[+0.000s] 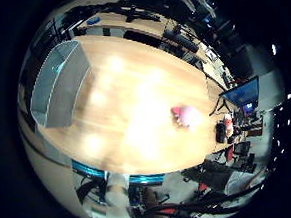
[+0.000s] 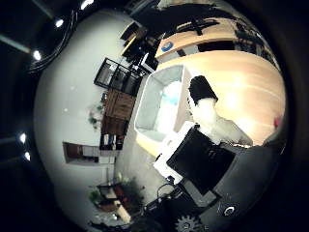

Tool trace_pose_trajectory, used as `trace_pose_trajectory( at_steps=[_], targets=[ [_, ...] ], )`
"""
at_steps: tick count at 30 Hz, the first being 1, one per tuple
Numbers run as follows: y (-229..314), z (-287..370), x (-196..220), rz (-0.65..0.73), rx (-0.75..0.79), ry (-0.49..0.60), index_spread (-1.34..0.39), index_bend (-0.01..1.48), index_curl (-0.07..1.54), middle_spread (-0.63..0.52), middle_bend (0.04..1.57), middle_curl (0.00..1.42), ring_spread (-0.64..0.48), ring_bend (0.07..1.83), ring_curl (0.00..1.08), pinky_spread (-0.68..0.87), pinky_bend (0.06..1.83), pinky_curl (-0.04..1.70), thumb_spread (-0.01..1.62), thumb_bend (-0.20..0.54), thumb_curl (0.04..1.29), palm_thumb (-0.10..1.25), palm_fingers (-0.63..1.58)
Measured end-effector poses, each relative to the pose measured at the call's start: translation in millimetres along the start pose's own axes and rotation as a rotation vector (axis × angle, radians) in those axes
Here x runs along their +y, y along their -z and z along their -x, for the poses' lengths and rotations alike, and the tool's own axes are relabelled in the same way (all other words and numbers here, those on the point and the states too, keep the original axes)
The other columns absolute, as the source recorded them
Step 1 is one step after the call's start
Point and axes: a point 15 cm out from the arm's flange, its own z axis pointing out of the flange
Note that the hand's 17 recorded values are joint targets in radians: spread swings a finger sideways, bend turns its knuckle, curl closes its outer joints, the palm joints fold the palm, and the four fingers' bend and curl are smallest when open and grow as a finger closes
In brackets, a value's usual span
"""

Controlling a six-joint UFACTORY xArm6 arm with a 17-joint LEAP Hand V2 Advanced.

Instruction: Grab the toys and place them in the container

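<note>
Below, pink toy (image 1: 185, 115) alone on wooden table (image 1: 137, 88), far from container (image 1: 57, 85), hand (image 2: 207, 125) fingers extended, empty.

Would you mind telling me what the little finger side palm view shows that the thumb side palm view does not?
Only the little finger side view clearly shows the pink toy lying on the table, well apart from the container. Only the thumb side view shows the hand itself, a black-tipped finger reaching in beside the container. Both show the wooden table and the grey container standing on it.

White-and-black robot hand (image 2: 207, 145), blocky white segments and a rounded black fingertip cap, a flat black square panel; dark grey curved housing carried a small round screw and a geared part
</note>
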Motion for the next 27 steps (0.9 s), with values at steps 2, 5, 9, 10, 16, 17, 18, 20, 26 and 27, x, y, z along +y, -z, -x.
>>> trace_pose_trajectory(
  at_steps=[2, 5, 9, 10, 16, 17, 18, 20, 26, 27],
  targets=[
    [0, -5, 0, -0.002, 0.002, -0.011, -0.63, 0.27, 0.44, -0.37, 0.18, 0.26, -0.38, 0.91, 0.26, 0.17, 0.58, 0.00, 1.01, -0.025, 0.52, 0.54, 0.58],
    [-2, -8, -1, 0.004, 0.002, -0.019, -0.63, 0.27, 0.44, -0.37, 0.18, 0.26, -0.38, 0.91, 0.26, 0.17, 0.58, 0.00, 1.01, -0.025, 0.53, 0.54, 0.58],
    [-2, -13, -3, 0.019, 0.002, -0.034, -0.63, 0.28, 0.44, -0.38, 0.19, 0.26, -0.38, 0.91, 0.25, 0.17, 0.58, 0.00, 1.01, -0.025, 0.53, 0.54, 0.60],
    [3, -15, -6, 0.014, 0.007, -0.038, -0.64, 0.28, 0.44, -0.38, 0.19, 0.26, -0.38, 0.91, 0.25, 0.17, 0.58, -0.01, 1.01, -0.025, 0.53, 0.54, 0.61],
    [18, -57, 0, 0.052, 0.115, -0.079, -0.64, 0.27, 0.44, -0.39, 0.19, 0.27, -0.38, 0.90, 0.25, 0.16, 0.57, 0.00, 1.00, -0.024, 0.53, 0.56, 0.60],
    [18, -65, 2, 0.060, 0.132, -0.084, -0.64, 0.26, 0.44, -0.39, 0.19, 0.27, -0.38, 0.89, 0.25, 0.16, 0.58, 0.00, 1.00, -0.024, 0.53, 0.56, 0.59],
    [15, -68, 4, 0.067, 0.137, -0.078, -0.63, 0.25, 0.44, -0.39, 0.19, 0.27, -0.38, 0.89, 0.25, 0.15, 0.59, 0.00, 1.00, -0.025, 0.53, 0.56, 0.58],
    [5, -73, 10, 0.091, 0.136, -0.067, -0.63, 0.24, 0.43, -0.39, 0.18, 0.27, -0.37, 0.88, 0.25, 0.16, 0.60, 0.00, 1.00, -0.026, 0.53, 0.56, 0.57],
    [-12, -95, 32, 0.137, 0.135, -0.085, -0.63, 0.24, 0.43, -0.37, 0.18, 0.27, -0.37, 0.86, 0.24, 0.16, 0.60, 0.00, 1.00, -0.024, 0.53, 0.57, 0.54],
    [-12, -99, 33, 0.136, 0.138, -0.086, -0.63, 0.24, 0.43, -0.37, 0.18, 0.27, -0.37, 0.85, 0.24, 0.16, 0.60, 0.00, 1.00, -0.025, 0.52, 0.57, 0.54]
  ],
)
